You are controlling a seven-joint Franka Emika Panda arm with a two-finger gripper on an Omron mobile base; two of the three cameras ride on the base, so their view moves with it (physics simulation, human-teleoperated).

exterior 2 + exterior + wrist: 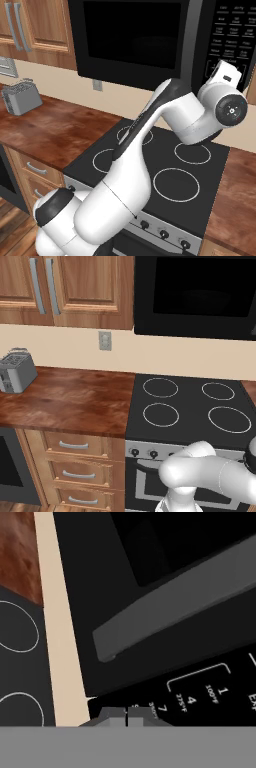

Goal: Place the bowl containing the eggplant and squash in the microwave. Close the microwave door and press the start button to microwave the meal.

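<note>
The black microwave (195,296) hangs above the stove, and its microwave door (132,37) is closed, the window dark. In the hand view the long grey door handle (175,607) runs diagonally across the frame. Below it is the keypad (200,694), with the digits 1, 4 and 7 readable. My gripper (126,716) is shut, its fingertips pressed together right at the keypad's lower edge. The right base view shows my white hand (226,75) raised against the control panel (232,35) on the microwave's right side. The bowl with the eggplant and squash is hidden from me.
A black cooktop (192,406) with several ring burners lies under the microwave. To its left runs a wooden counter (70,401) with a grey toaster (17,372). Wooden cabinets (65,286) hang above, a wall outlet (105,340) sits on the backsplash, and drawers (75,446) are below.
</note>
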